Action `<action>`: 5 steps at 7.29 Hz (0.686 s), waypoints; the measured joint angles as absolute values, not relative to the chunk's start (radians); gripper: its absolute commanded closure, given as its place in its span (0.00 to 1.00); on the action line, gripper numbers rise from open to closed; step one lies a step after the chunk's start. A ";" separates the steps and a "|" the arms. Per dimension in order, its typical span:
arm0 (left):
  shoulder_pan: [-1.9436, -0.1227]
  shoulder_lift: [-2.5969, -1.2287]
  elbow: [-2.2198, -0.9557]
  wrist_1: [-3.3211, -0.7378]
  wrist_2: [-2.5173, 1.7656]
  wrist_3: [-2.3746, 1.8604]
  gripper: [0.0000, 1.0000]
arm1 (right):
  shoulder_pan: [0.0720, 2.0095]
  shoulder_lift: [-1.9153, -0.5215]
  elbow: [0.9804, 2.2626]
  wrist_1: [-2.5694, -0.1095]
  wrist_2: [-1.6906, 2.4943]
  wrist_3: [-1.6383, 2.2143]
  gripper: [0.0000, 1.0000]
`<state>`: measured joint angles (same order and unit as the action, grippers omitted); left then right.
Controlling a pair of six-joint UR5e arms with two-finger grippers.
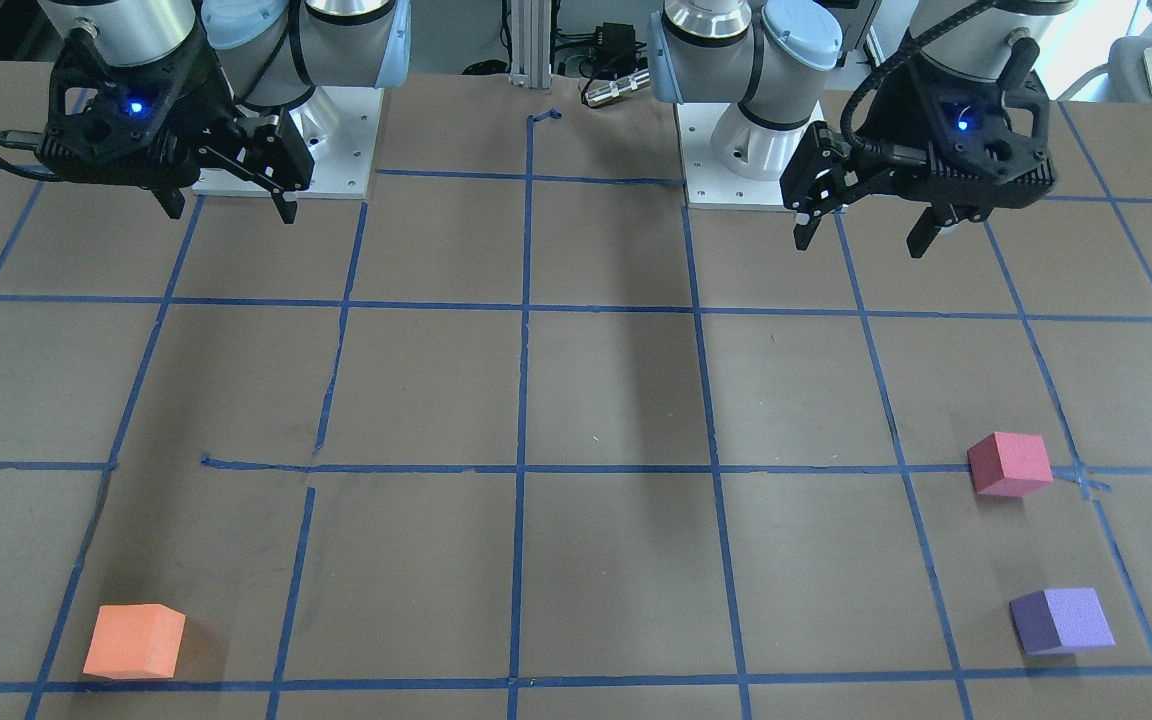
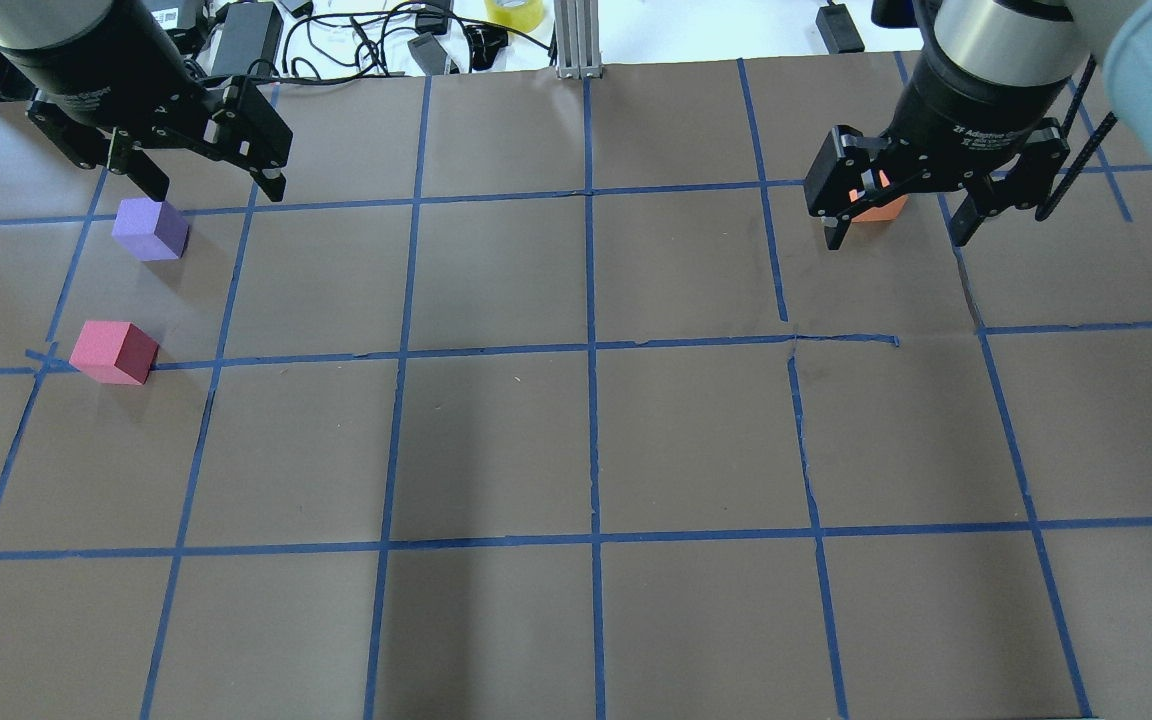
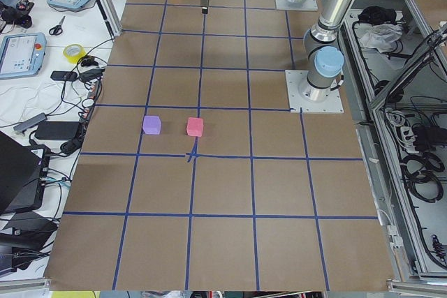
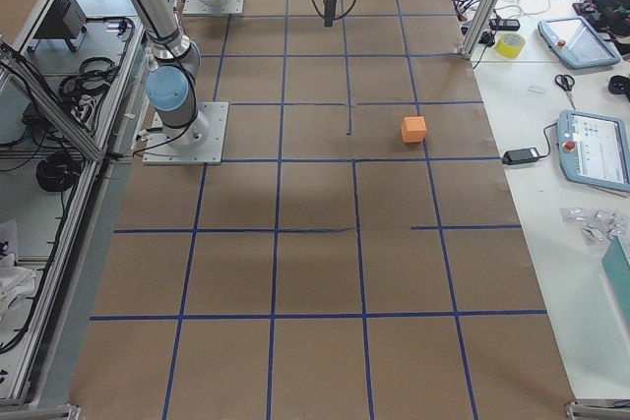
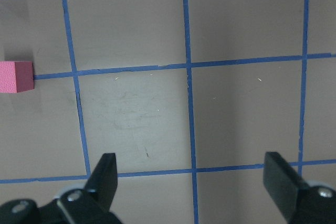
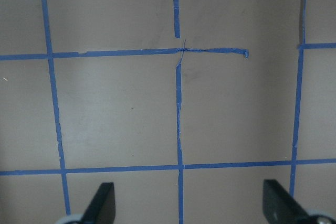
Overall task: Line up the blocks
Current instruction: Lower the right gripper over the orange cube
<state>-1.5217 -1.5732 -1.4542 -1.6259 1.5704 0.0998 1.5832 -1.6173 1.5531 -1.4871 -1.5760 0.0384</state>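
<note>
Blocks apart, none gripped

I see the left gripper (image 1: 862, 240) spread wide and empty, hanging over the counter (image 1: 596, 400) near its base; the right gripper (image 1: 232, 212) hangs spread too. The pinkish-red block (image 1: 1010, 464) and purple block (image 1: 1063, 621) sit near each other on the left arm's side, the orange block (image 1: 134, 641) well apart on the right's.

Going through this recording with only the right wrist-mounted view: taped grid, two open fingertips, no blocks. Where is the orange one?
Observer: The orange block sits alone on the robot's right side, far out from the robot.
Operator: And the other two?
Observer: The pinkish-red block and the purple block lie on the robot's left side, near each other but not touching.
Operator: Left gripper holding anything?
Observer: No, the left gripper is open with nothing between its fingers.
</note>
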 measured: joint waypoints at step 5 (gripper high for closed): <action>-1.522 -1.575 -1.455 -1.626 1.571 0.100 0.00 | 1.583 -1.617 1.552 -1.507 -1.582 0.039 0.00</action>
<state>-1.5217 -1.5752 -1.4547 -1.6257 1.5707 0.0997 1.5827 -1.6172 1.5525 -1.5071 -1.5819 0.0393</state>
